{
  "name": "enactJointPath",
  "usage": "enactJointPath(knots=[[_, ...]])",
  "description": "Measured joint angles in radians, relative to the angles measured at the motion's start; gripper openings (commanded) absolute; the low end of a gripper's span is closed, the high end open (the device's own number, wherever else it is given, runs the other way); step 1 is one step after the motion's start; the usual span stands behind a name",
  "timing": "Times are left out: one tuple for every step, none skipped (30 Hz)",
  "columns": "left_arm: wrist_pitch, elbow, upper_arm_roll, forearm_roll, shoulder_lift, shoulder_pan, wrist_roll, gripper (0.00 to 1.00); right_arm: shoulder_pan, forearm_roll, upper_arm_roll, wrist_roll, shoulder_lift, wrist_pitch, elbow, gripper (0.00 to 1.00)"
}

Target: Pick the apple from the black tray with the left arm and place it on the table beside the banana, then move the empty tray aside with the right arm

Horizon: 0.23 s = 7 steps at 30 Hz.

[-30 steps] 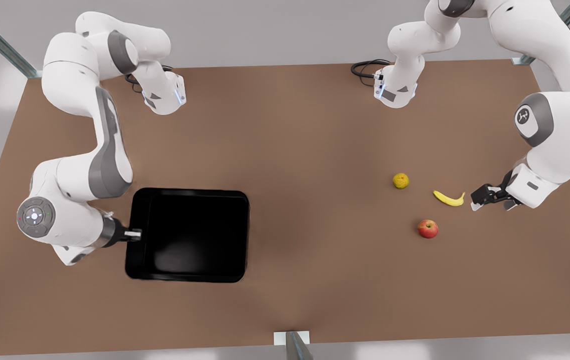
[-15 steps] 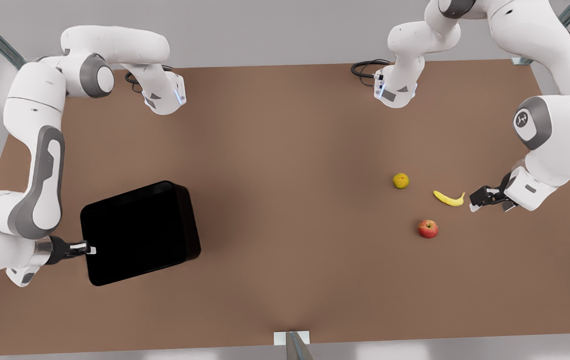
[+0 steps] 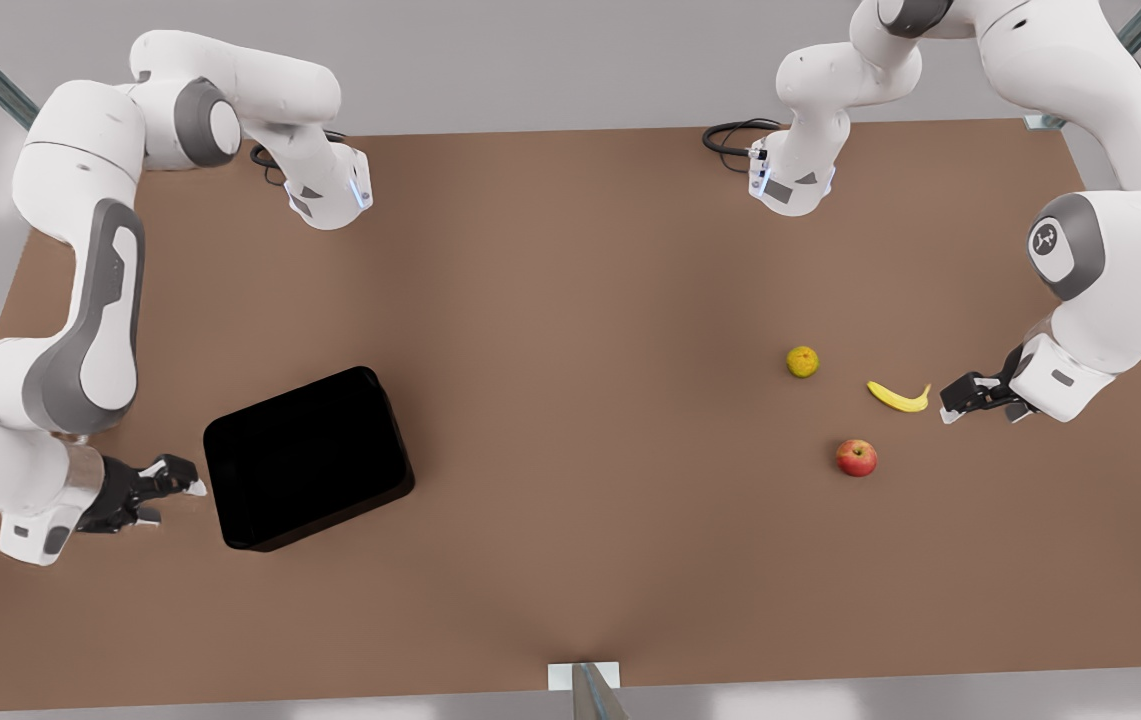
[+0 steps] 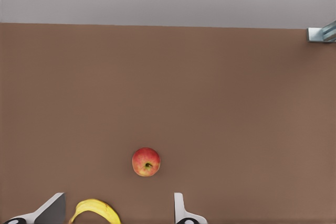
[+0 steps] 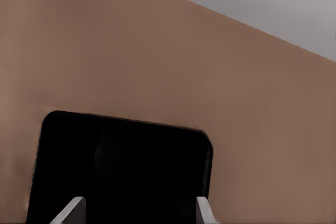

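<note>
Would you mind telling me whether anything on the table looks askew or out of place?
Only the tray: it sits skewed to the table edges, empty, just beyond the open right gripper. The apple and banana lie by the open left gripper.

Lying wide and bare across the matte brown tabletop between the glossy black rectangular tray and the fruit cluster. Crowding the front view's right: small red apple, curved yellow banana, bumpy round yellow fruit, with narrow gaps between.
</note>
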Motion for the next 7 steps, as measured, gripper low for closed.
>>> enactJointPath(knots=[[0.000,0.000,0.000,0.000,0.000,0.000,0.000,1.00,0.043,-0.008,0.001,0.039,-0.038,-0.030,0.000,1.00],[0.000,0.000,0.000,0.000,0.000,-0.001,0.000,1.00,0.073,-0.013,0.003,0.085,-0.065,-0.055,0.001,1.00],[0.000,0.000,0.000,0.000,0.000,-0.001,0.000,1.00,0.105,-0.018,0.004,0.141,-0.078,-0.071,0.002,1.00],[0.000,0.000,0.000,0.000,0.000,-0.002,0.000,1.00,0.128,-0.026,0.006,0.199,-0.084,-0.078,0.002,1.00],[0.000,0.000,0.000,0.000,0.000,-0.002,0.000,1.00,0.139,-0.033,0.007,0.258,-0.087,-0.084,0.002,1.00],[0.000,-0.001,0.000,0.000,0.000,-0.002,-0.001,1.00,0.144,-0.038,0.005,0.314,-0.089,-0.089,0.002,1.00],[-0.001,-0.001,0.000,0.000,0.000,-0.002,-0.001,1.00,0.145,-0.043,0.004,0.368,-0.089,-0.092,0.002,1.00]])
